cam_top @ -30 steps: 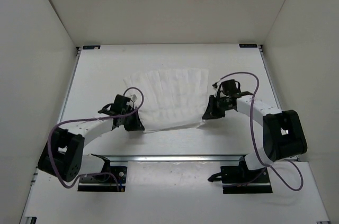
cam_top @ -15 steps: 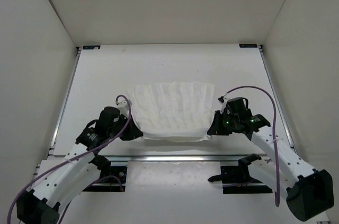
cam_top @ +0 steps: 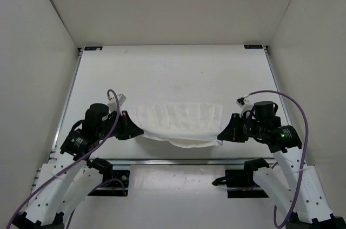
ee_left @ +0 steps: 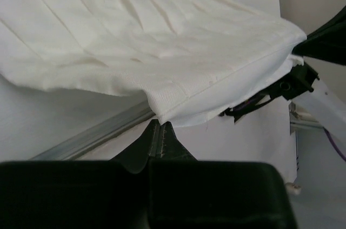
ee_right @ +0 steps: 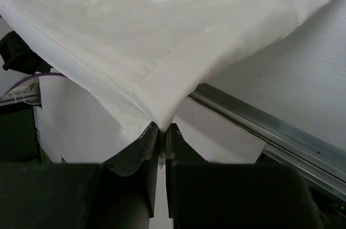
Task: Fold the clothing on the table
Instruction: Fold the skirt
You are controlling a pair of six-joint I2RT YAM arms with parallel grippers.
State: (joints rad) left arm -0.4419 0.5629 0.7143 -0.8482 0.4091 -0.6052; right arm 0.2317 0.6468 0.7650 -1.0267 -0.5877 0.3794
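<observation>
Left end effector [ee_left: 158,126] pinches thin, creased clothing [ee_left: 162,39].

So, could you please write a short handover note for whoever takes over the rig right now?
Left gripper: shut on the clothing's near left corner.
Right gripper: shut on its near right corner.
Clothing: spread between the two grippers near the table's near edge. The held edge is lifted and sags in the middle. The far part seems to trail on the table.
Done: both near corners are gripped and raised.
Left: no fold is laid yet. Probably carry the held edge over toward the far edge, lay it down flat, then release.
</observation>
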